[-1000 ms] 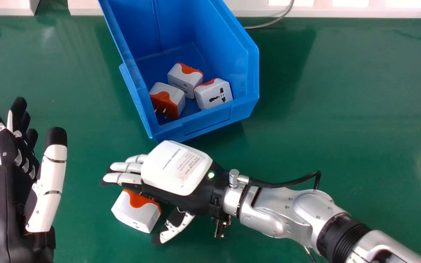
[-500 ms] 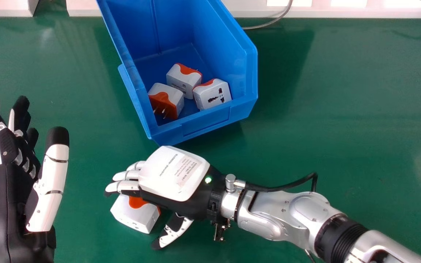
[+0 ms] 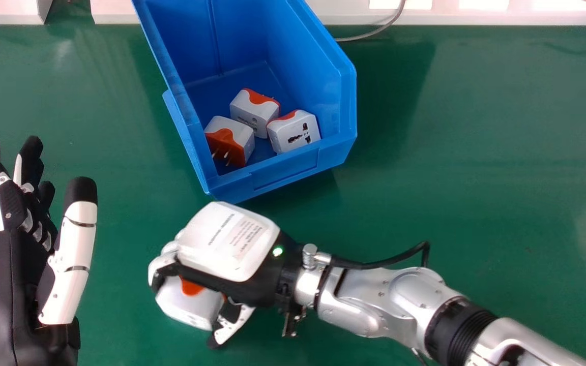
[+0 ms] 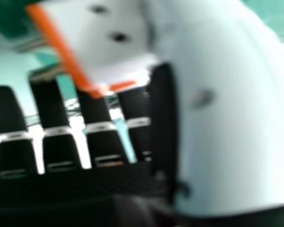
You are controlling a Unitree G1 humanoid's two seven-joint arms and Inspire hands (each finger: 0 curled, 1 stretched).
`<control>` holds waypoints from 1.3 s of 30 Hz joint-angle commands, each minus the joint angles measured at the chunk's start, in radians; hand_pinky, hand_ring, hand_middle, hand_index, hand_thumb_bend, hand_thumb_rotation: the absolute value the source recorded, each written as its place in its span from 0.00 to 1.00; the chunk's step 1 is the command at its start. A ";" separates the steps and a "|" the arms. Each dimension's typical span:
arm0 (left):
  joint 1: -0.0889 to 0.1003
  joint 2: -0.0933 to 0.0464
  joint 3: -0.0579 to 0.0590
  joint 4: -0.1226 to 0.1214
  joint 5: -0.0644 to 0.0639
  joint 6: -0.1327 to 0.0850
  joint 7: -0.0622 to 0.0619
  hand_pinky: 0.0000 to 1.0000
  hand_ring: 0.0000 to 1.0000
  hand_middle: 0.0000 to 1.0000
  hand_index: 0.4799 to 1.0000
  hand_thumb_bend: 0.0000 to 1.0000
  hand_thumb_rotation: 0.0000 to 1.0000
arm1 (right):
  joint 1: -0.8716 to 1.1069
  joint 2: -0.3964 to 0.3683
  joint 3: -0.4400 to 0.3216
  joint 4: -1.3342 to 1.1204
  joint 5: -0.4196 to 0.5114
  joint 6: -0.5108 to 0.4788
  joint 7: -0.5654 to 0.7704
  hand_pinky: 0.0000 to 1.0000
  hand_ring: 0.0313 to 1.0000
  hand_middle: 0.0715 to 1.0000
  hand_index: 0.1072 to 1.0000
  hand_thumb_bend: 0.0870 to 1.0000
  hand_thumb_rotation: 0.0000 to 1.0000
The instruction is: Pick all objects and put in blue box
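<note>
Watching from my station, I have my left hand (image 3: 23, 290) at the lower left of the frame, its fingers extended and its thumb standing apart from them, holding nothing. My right forearm (image 3: 394, 300) comes in from the lower right corner. Just left of the bottom centre, a white and orange plug adapter (image 3: 188, 305) sits over the green table (image 3: 476, 178); I cannot tell whether it touches the surface. My right hand (image 3: 229, 241) is closing around it, palm down, with the fingers bent around its left side and the thumb (image 3: 232, 323) at its lower right. My right hand view gives me the same adapter close up, between the dark fingers and the big pale thumb, with two dark holes in its white face.

Farther off, the blue box (image 3: 285, 173) occupies the upper middle, set at a slant. Three more adapters lie inside near its front wall: one (image 3: 229, 140) at the left with its orange face and metal prongs showing, one (image 3: 294, 132) at the right with socket holes showing, and one (image 3: 255, 112) just behind them. Beyond, a grey cable (image 3: 374, 34) curves by the white ledge (image 3: 476, 18) along the top edge.
</note>
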 commanded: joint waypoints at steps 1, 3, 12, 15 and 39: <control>0.008 -0.001 0.000 -0.032 0.009 -0.020 0.004 1.00 1.00 0.98 0.94 0.51 0.66 | -0.008 0.008 -0.012 0.027 0.017 0.014 0.027 0.32 0.40 0.46 0.45 0.47 0.00; 0.008 -0.001 0.001 -0.030 0.007 -0.022 0.003 1.00 1.00 0.98 0.94 0.50 0.66 | -0.009 0.015 -0.020 0.038 0.038 0.020 0.062 0.26 0.30 0.41 0.46 0.47 0.01; 0.010 0.001 0.001 -0.036 -0.005 -0.009 -0.002 1.00 1.00 0.98 0.93 0.53 0.65 | 0.003 0.017 -0.047 0.037 0.108 0.033 0.179 0.22 0.27 0.41 0.45 0.46 0.01; 0.005 0.005 0.003 -0.032 -0.007 -0.010 -0.005 1.00 1.00 0.98 0.93 0.53 0.65 | 0.004 0.012 -0.046 0.034 0.109 0.032 0.166 0.23 0.29 0.41 0.45 0.46 0.00; -0.042 0.025 0.013 -0.014 0.012 0.018 -0.006 1.00 1.00 0.98 0.96 0.44 0.67 | 0.373 -0.226 -0.290 -0.719 0.284 0.077 0.410 0.14 0.16 0.36 0.45 0.46 0.00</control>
